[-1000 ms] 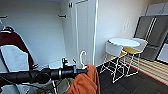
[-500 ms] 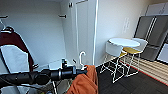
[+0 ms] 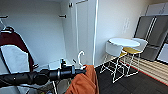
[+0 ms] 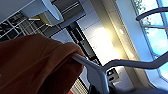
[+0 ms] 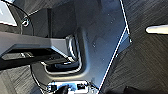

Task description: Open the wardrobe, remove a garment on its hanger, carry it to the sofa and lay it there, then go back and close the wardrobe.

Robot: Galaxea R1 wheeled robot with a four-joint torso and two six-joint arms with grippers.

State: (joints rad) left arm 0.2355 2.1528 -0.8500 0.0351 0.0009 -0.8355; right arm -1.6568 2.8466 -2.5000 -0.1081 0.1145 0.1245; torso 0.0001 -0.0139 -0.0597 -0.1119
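Carrying looks to be the step in hand: left gripper [image 3: 81, 70], jaws closed on the white hanger [image 3: 80, 58], holds the orange garment [image 3: 83, 82] clear of the open wardrobe [image 3: 50, 32], and reaching the sofa calls for turning across dark floor [image 3: 140, 85].

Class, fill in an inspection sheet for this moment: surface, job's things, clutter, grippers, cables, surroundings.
Surface: dark floor.
Job's things: orange garment hangs on white hanger at the left arm's end; wardrobe stands open.
Clutter: maroon-and-white garment hangs inside the wardrobe.
Grippers: left gripper at the hanger, fingers unclear.
Cables: thin dark cable by the robot's body.
Surroundings: round white table, white chairs, grey fridge.
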